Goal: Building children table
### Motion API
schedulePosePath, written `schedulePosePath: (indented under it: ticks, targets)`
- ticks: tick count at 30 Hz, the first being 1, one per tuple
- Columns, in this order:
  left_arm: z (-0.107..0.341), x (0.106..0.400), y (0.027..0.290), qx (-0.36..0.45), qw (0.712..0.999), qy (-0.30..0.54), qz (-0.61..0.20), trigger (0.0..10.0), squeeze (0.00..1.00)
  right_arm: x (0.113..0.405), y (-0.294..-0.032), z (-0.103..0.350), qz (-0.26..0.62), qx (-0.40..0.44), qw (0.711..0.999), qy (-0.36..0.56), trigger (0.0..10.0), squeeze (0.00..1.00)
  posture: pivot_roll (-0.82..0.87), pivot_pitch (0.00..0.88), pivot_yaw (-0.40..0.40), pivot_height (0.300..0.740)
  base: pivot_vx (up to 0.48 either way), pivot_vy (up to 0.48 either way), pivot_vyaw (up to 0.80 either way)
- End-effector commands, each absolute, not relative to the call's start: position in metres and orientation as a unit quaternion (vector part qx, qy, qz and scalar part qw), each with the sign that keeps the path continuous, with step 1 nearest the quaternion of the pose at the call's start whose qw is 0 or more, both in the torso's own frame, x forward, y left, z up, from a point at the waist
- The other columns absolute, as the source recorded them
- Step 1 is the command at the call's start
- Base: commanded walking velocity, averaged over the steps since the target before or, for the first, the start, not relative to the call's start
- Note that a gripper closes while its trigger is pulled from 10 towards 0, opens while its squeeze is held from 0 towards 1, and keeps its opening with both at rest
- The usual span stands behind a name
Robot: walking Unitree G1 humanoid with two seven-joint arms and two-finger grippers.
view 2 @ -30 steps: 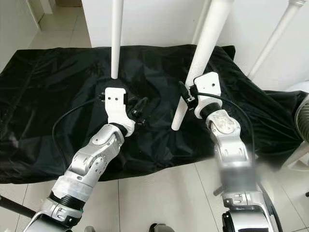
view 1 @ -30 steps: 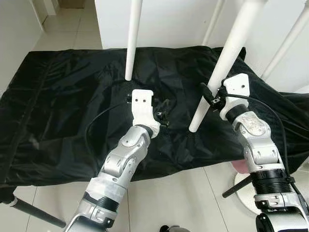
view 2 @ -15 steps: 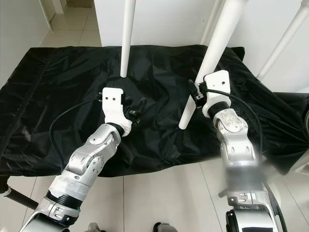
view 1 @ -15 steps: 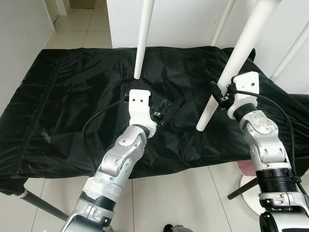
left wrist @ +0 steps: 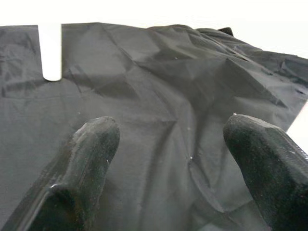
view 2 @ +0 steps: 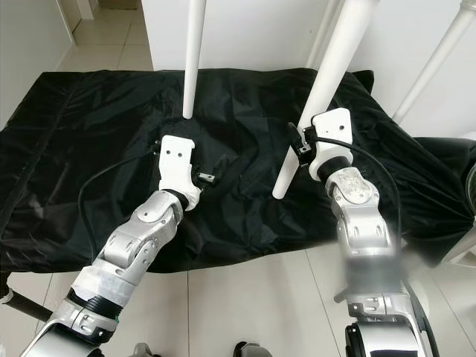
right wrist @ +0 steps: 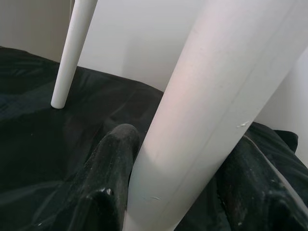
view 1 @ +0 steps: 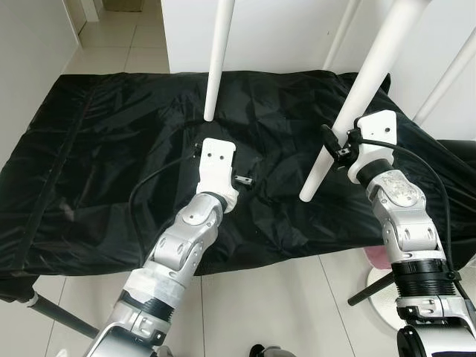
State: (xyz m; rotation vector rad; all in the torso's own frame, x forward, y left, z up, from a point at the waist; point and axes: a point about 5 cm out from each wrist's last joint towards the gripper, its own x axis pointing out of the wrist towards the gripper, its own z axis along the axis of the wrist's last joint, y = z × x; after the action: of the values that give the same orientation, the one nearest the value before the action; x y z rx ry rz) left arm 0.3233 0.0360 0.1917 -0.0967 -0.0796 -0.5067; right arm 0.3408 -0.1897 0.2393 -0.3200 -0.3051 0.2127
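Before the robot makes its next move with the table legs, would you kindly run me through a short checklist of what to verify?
1. Right gripper around the near white leg: ok, a black finger on each side of it.
2. Fingers firmly pressed on that leg: cannot tell.
3. Left gripper free: ok, its fingers are spread over the black cloth with nothing between them.
4. Far white leg untouched: ok, it stands apart from the left gripper.
5. Leg ends joined to anything under the cloth: cannot tell.
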Motion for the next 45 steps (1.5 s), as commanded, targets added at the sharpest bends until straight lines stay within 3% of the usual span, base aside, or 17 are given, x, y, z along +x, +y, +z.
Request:
schedulePosePath:
  ticks: [1,12,29,30,31,32,45]
  targets:
    - [0.189,0.319,0.028,-0.031,0.952,-0.035,-0.304,10.0,0.0,0.331,-0.178,0.285,0.117,-0.235,0.932,-0.25,0.0,0.0,0.02,0.079,-0.065,0.74,0.0,-0.48,0.0]
    - [0.187,0.317,0.025,-0.015,0.95,-0.036,-0.308,10.0,0.0,0.331,-0.173,0.279,0.15,-0.233,0.929,-0.244,0.0,0.0,0.02,0.074,-0.065,0.74,0.0,-0.48,0.0]
    - [0.18,0.317,0.024,0.007,0.959,-0.024,-0.283,10.0,0.0,0.333,-0.161,0.282,0.208,-0.241,0.917,-0.24,0.0,0.0,0.02,0.07,-0.074,0.74,0.0,0.0,0.0]
    - [0.18,0.317,0.024,0.008,0.959,-0.024,-0.283,10.0,0.0,0.333,-0.16,0.281,0.21,-0.24,0.917,-0.239,9.2,0.0,0.03,0.071,-0.075,0.74,0.0,0.0,0.0]
    - [0.18,0.317,0.024,0.008,0.959,-0.024,-0.283,10.0,0.0,0.333,-0.16,0.281,0.21,-0.24,0.917,-0.239,9.2,0.0,0.03,0.071,-0.075,0.74,0.0,0.0,0.0]
    - [0.179,0.318,0.025,0.008,0.959,-0.023,-0.282,10.0,0.0,0.333,-0.158,0.28,0.214,-0.239,0.917,-0.236,10.0,0.0,0.03,0.072,-0.078,0.74,0.0,0.0,0.0]
    - [0.176,0.317,0.026,0.011,0.962,-0.017,-0.273,10.0,0.0,0.335,-0.154,0.276,0.227,-0.238,0.917,-0.224,10.0,0.0,0.03,0.08,-0.086,0.74,0.0,0.0,0.0]
